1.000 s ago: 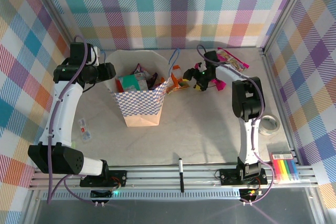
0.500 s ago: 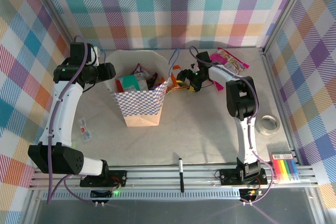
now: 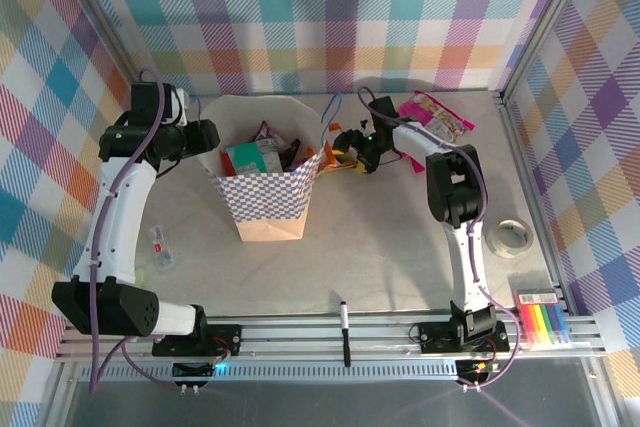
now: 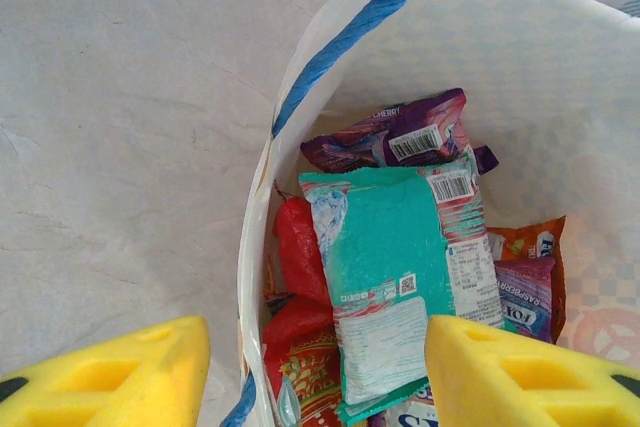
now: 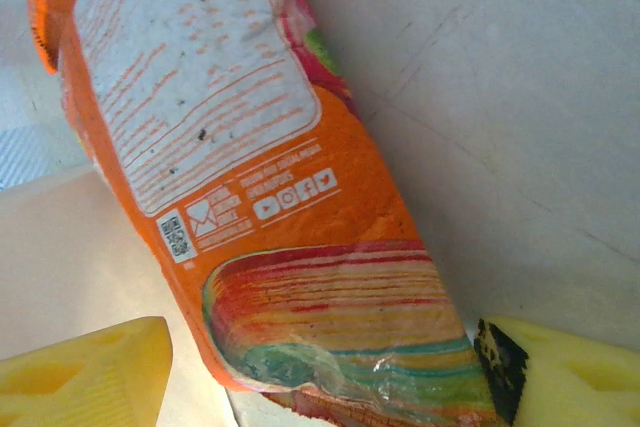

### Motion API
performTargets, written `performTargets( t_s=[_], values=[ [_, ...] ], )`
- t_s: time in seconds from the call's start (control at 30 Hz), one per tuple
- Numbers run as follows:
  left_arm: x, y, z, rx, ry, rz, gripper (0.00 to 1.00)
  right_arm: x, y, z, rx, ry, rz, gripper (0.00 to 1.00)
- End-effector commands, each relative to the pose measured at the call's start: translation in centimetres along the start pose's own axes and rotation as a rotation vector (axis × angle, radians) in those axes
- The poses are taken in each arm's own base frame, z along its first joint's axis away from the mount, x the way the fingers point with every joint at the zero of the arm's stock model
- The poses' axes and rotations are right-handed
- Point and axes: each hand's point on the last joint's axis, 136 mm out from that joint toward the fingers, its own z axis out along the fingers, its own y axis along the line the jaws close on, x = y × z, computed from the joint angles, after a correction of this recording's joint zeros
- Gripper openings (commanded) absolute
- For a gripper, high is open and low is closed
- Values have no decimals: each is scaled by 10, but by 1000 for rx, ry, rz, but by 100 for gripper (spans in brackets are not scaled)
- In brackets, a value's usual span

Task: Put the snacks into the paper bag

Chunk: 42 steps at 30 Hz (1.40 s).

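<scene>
The paper bag (image 3: pixel 266 199) stands open at mid-table with several snacks inside: a teal packet (image 4: pixel 390 237), a purple one (image 4: pixel 400 132) and a red one (image 4: pixel 300 247). My left gripper (image 3: pixel 207 135) hangs at the bag's left rim (image 4: pixel 252 257), open, one yellow finger (image 4: pixel 110 372) outside the wall and the other over the packets. An orange snack packet (image 5: pixel 260 197) lies on the table just right of the bag. My right gripper (image 5: pixel 330 377) is open and straddles its near end. A pink packet (image 3: pixel 437 113) lies at the back right.
A black marker pen (image 3: pixel 344 330) lies at the near edge. A small clear wrapper (image 3: pixel 160 245) sits near the left arm. A tape roll (image 3: pixel 515 237) and a set of coloured markers (image 3: pixel 545 322) are at the right. Checked walls close in the table.
My right gripper has moved slightly left at the orange packet beside the bag. The left arm and the bag have not moved.
</scene>
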Motion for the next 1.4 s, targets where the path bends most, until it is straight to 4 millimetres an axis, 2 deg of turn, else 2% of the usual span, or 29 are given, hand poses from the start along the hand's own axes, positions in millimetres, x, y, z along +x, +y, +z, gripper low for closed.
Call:
performTargets(
  t_s=[0.0, 0.07, 0.17, 0.27, 0.37, 0.6, 0.87, 1.07, 1.37],
  values=[
    [6, 4, -8, -10, 4, 13, 59, 4, -8, 18, 23, 20, 32, 78],
    [6, 5, -8, -14, 4, 15, 59, 3, -9, 21, 27, 22, 33, 74],
    [7, 6, -9, -17, 3, 18, 59, 4, -14, 23, 50, 28, 44, 62],
    [8, 7, -10, -23, 3, 21, 59, 5, -17, 25, 66, 35, 55, 58],
    [9, 9, -10, -31, 3, 24, 59, 6, -19, 24, 81, 31, 55, 51],
    [10, 10, -10, -35, 2, 26, 59, 8, -24, 21, 113, 31, 41, 28],
    [11, 10, -10, -38, 1, 30, 59, 11, -27, 12, 145, 30, 8, 6],
    [11, 11, -11, -38, -3, 28, 59, 28, -33, -7, 181, 34, -30, 2],
    [11, 7, -11, -16, -8, 20, 59, 78, -71, -47, 311, 49, -75, 0]
  ],
)
